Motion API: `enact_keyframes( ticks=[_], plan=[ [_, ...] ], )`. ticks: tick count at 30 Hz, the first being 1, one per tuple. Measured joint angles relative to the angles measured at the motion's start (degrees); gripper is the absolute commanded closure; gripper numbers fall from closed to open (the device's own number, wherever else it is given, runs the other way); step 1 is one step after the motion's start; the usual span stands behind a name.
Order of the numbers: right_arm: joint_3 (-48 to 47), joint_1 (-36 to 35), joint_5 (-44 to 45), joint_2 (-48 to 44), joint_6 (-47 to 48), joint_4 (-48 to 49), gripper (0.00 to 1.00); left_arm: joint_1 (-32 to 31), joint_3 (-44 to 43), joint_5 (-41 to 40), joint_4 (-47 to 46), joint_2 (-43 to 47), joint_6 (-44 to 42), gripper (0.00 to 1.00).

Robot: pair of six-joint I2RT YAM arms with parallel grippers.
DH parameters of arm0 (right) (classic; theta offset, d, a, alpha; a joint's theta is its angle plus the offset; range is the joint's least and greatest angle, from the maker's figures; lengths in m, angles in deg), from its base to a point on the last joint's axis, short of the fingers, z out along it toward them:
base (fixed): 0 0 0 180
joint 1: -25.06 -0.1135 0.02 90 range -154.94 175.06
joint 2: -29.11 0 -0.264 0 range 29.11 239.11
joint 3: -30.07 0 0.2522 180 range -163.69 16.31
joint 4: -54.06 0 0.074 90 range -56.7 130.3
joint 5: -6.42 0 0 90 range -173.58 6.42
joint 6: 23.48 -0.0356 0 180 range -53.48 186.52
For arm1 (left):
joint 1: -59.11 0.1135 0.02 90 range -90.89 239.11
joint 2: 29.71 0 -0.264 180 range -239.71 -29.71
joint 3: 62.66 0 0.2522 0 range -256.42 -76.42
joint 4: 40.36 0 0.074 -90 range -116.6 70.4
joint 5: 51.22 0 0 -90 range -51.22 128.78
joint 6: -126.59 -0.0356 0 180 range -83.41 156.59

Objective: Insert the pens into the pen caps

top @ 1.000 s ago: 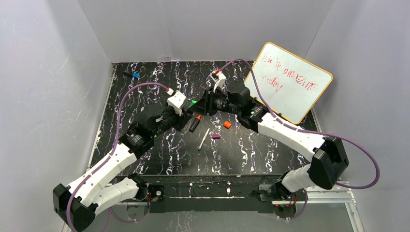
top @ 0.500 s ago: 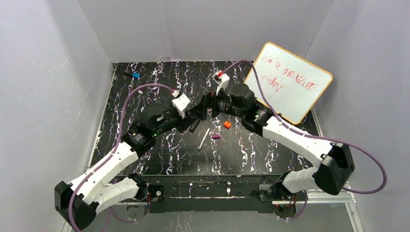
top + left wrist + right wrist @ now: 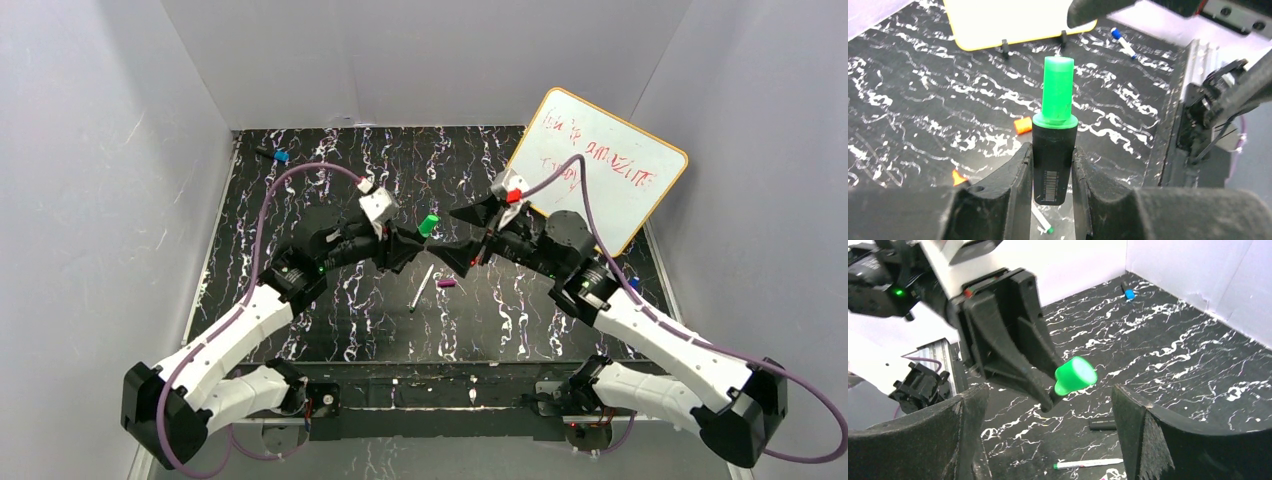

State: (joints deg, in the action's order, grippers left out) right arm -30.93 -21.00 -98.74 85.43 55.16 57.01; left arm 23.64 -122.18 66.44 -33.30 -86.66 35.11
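A black, white-veined table surface [image 3: 500,320] is enclosed by plain white walls [image 3: 100,150]. At the far left corner a small blue-capped item [image 3: 280,156] is noted, well apart from the work.

Towards the middle of the surface, the left gripper [image 3: 1052,155] is seen raised, its fingers pressed against the sides of a black marker [image 3: 1053,140]. The marker is held upright between them, and the green cap [image 3: 1057,87] is fitted on its upper end. In the left wrist view the cap's flange is seen to meet the marker body, so the cap is judged seated. Beneath this gripper only the tip of the orange-tipped marker [image 3: 959,177] is shown.

Just right of it, the white pen [image 3: 421,288] and the purple cap [image 3: 446,284] are found lying on the surface, close together and uncapped.

A change is recorded. One second ago both grippers were closed in together over the green marker. The right arm has since been drawn back towards the right edge, and the right gripper [image 3: 462,237] is now spread wide and empty, facing the capped marker. The first pen is therefore taken as done, and two are judged outstanding.

The orange cap [image 3: 1022,125] is seen loose on the surface near the middle. A whiteboard [image 3: 600,170] is propped at the far right corner.
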Motion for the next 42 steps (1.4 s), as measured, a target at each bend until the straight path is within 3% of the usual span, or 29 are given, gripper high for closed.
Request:
enact_keyframes(
  ticks=[10, 15, 20, 24, 27, 31, 35, 42],
  plan=[
    [1.99, 1.60, -3.04, -7.98, 6.78, -1.53, 0.01, 4.50, -5.70, 13.79, -14.25, -3.61, 15.76, 1.00],
    [-0.55, 3.08, -5.18, -9.99, 7.89, -8.13, 0.01, 4.66, -8.35, 14.53, -13.66, -1.77, 16.50, 1.00],
    [-7.30, 4.76, -11.87, -6.08, 4.83, -10.88, 0.01, 4.66, -8.92, 10.25, -10.08, 2.12, 13.55, 1.00],
    [-7.80, 10.27, -26.69, -0.20, -3.89, -2.40, 0.01, 4.66, -8.85, 6.97, -7.78, 5.14, 11.10, 1.00],
    [-6.91, 14.95, -36.63, 7.13, -15.10, 11.61, 0.01, 4.68, -7.96, 4.63, -7.26, 7.04, 9.99, 1.00],
    [-6.51, 18.03, -42.73, 14.45, -26.71, 26.16, 0.01, 4.66, -5.97, 1.40, -6.67, 8.72, 9.29, 1.00],
    [-8.94, 15.82, -42.34, 15.63, -24.96, 25.22, 0.01, 4.66, -4.52, -0.57, -6.58, 8.76, 9.01, 1.00],
    [-16.83, 8.07, -30.71, 14.93, -12.48, 17.73, 0.01, 4.72, -2.45, -1.84, -6.99, 8.31, 9.16, 1.00]
  ],
)
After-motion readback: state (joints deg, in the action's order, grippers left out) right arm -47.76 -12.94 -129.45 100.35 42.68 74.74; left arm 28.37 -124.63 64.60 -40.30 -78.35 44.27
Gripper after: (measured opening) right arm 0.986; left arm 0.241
